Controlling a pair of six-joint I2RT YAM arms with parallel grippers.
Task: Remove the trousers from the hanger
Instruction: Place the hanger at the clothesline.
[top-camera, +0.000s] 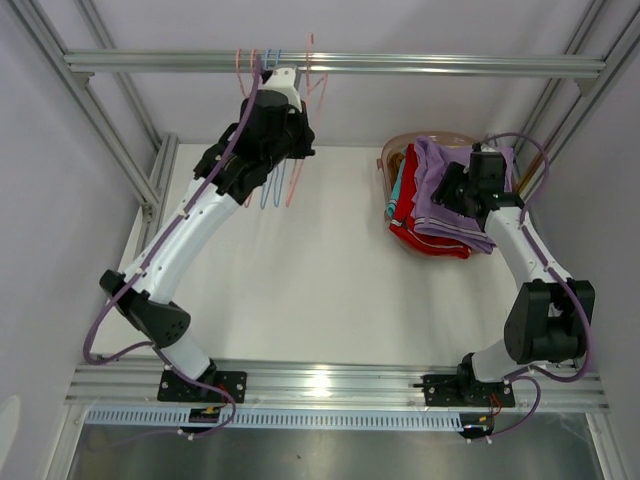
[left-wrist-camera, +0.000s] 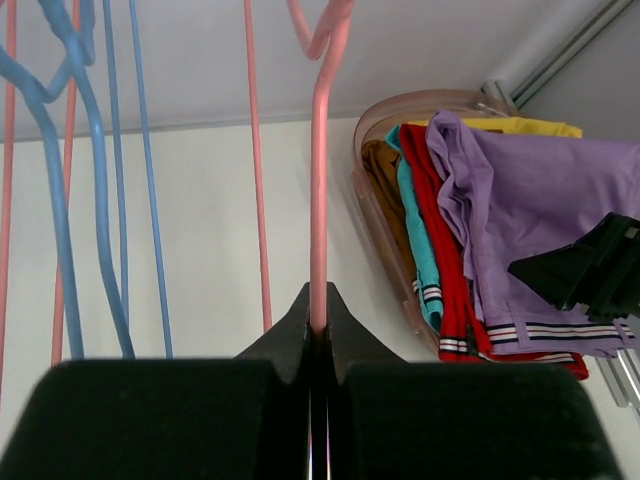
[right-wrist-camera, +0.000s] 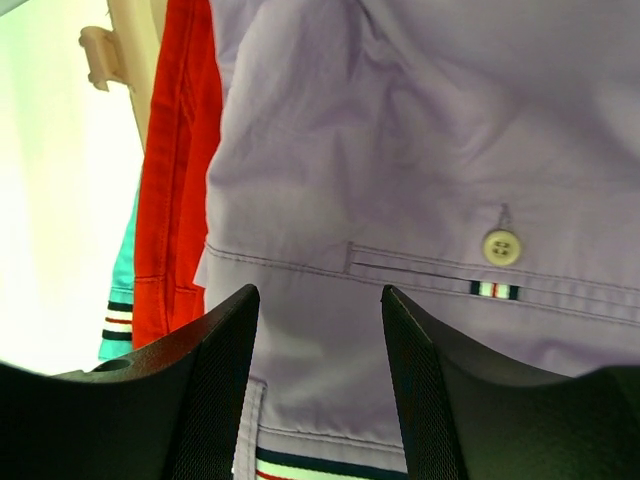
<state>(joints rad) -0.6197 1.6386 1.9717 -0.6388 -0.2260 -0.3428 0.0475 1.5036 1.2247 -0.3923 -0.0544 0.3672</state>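
Your left jaws are pressed together on one bare strand of the thin pink wire hanger (left-wrist-camera: 319, 200). They are probably steadying it where it hangs from the aluminium top rail (top-camera: 400, 65) beside the blue wire hangers (left-wrist-camera: 55, 200). No cloth shows on it. Your right jaws are spread just over the lavender cloth trousers (right-wrist-camera: 420, 150) and hold nothing. That pair lies draped on top of the pinkish translucent round tub (left-wrist-camera: 372, 125) on the white bench (top-camera: 300, 270). The red pair (left-wrist-camera: 442, 250), teal pair (left-wrist-camera: 412, 220), brown pair (left-wrist-camera: 382, 165) and yellow pair (left-wrist-camera: 530, 126) are packed in beside it.
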